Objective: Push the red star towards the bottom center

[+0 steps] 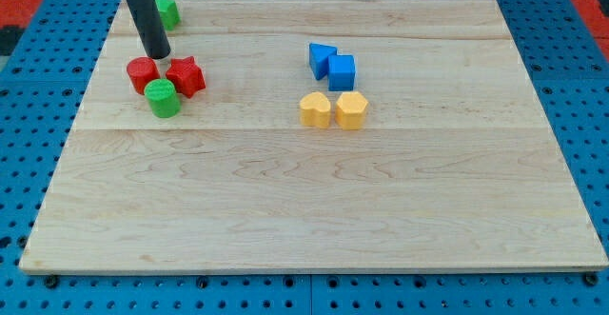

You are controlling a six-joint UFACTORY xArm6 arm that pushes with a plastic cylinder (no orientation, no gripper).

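The red star [187, 75] lies at the upper left of the wooden board [314, 201]. A red round block [143, 72] sits just to its left, and a green cylinder [163, 98] sits below and between the two, touching them. My tip [160, 56] stands just above the gap between the red round block and the red star, at the star's upper left. Another green block [167, 10] lies near the board's top left, partly hidden behind the rod.
A blue triangular block [322, 59] and a blue cube [342, 71] sit at the upper middle. Below them are a yellow block [315, 109] and a yellow hexagonal block [351, 109]. A blue pegboard [590, 87] surrounds the board.
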